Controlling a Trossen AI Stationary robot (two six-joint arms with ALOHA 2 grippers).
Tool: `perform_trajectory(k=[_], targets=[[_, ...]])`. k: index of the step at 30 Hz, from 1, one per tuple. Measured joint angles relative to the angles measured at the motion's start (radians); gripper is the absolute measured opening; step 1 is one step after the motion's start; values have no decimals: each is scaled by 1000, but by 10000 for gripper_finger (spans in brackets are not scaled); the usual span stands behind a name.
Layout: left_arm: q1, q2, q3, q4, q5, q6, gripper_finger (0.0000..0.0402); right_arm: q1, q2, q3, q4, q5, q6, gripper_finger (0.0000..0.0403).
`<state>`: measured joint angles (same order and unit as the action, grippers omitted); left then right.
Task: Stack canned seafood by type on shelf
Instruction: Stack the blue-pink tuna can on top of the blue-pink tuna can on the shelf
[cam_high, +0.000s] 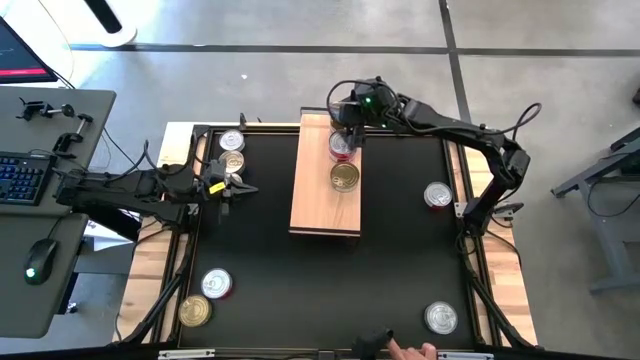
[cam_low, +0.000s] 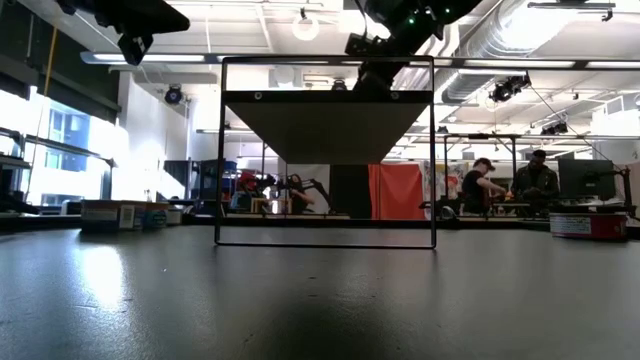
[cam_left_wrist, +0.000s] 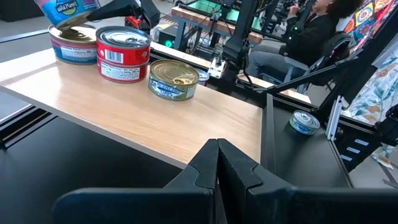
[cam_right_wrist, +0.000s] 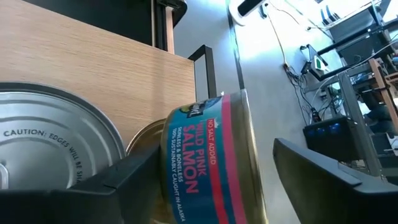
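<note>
On grainy wooden shelf (cam_high: 318, 205), round tins (cam_left_wrist: 175, 79)

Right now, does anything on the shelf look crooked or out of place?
Yes. The pink salmon tin between the right gripper fingers is tipped on edge, leaning over the blue-labelled tin at the shelf far end instead of lying flat. The red stack and gold-lidded tin sit flat.
</note>
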<state>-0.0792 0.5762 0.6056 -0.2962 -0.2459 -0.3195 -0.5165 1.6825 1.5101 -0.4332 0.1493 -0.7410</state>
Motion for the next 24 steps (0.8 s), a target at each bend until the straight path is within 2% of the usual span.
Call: perform_trajectory(k=[9, 19, 24], targets=[[0, 0, 0, 0, 0, 8, 0, 25, 0, 0, -24, 93, 0, 303], [0, 0, 0, 0, 0, 9, 0, 57, 0, 0, -59, 113, 3, 303], [0, 0, 0, 0, 0, 9, 0, 67, -1, 48, -111, 116, 4, 303]])
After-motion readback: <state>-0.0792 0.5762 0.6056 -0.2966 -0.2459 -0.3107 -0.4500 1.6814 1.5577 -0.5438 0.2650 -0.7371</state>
